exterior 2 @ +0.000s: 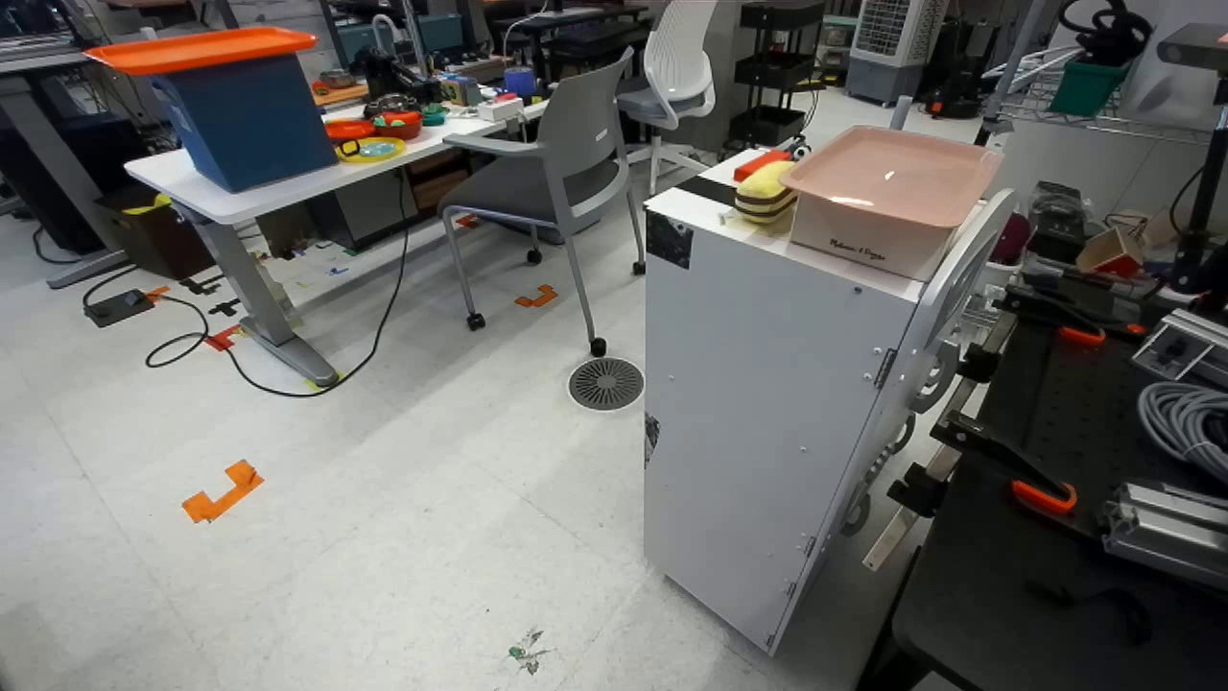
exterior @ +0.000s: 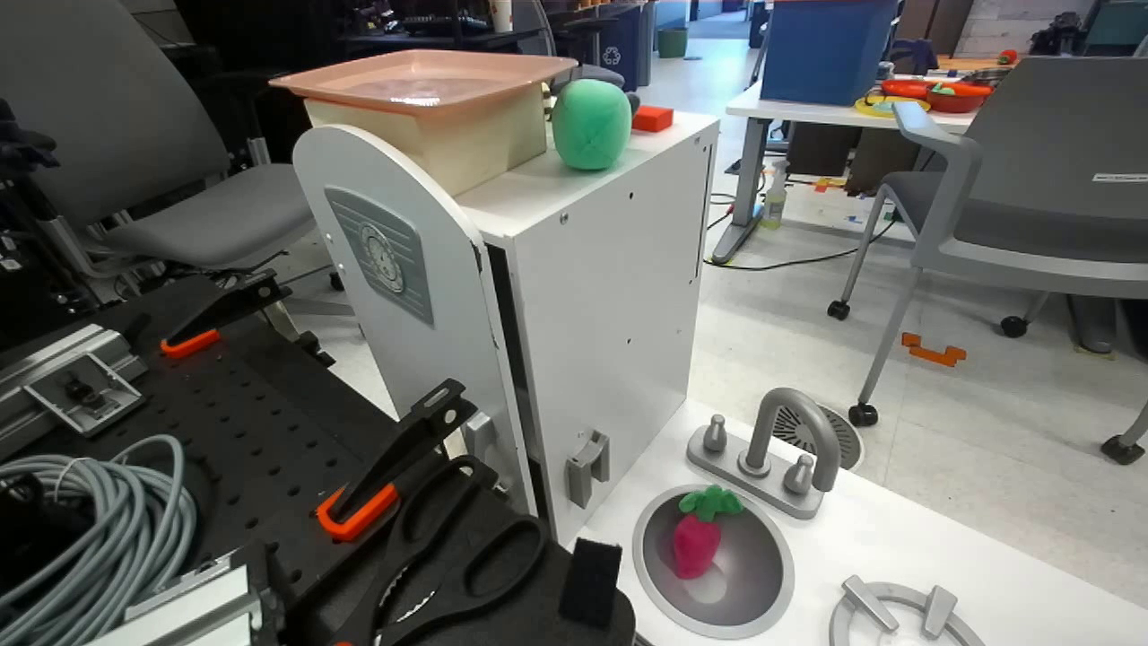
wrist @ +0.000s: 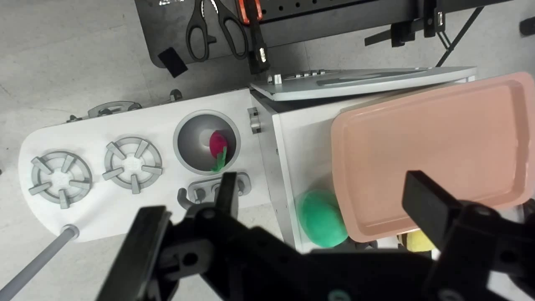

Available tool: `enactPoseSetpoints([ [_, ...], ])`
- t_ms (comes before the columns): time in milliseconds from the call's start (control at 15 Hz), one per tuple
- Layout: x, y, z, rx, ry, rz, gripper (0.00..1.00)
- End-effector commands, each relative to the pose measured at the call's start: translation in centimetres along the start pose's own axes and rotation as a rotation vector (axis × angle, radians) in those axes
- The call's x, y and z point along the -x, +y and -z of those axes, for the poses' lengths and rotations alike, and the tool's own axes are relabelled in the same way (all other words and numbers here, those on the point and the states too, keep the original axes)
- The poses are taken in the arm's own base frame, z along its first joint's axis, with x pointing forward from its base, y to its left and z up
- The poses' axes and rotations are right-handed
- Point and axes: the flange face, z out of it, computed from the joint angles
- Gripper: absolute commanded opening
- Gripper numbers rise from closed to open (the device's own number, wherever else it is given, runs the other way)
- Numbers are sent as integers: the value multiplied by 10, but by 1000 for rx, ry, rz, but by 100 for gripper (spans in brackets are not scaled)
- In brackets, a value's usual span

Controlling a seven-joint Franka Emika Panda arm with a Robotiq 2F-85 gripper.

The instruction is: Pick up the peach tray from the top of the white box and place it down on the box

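The claw [wrist: 322, 192] was spread, presumably for gripping. Below it, the tray [wrist: 430, 144] was supported by a bin [exterior: 489, 135].

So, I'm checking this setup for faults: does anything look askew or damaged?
Yes: the door of the white box stands ajar. An exterior view shows a dark gap beside it; the wrist view shows it angled away. Its edge has dark marks, possibly chips.
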Motion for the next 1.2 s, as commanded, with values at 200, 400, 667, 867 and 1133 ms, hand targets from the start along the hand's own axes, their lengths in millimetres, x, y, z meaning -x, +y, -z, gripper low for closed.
enactPoseSetpoints([
  [200,-35,7,-12,71,67,-5,100],
  [400,-58,13,-28,107,66,-21,100],
  [667,-87,14,-49,171,53,-28,100],
  [867,-101,1,-56,203,53,1,100],
  [1133,-94,-36,-52,181,71,108,100],
])
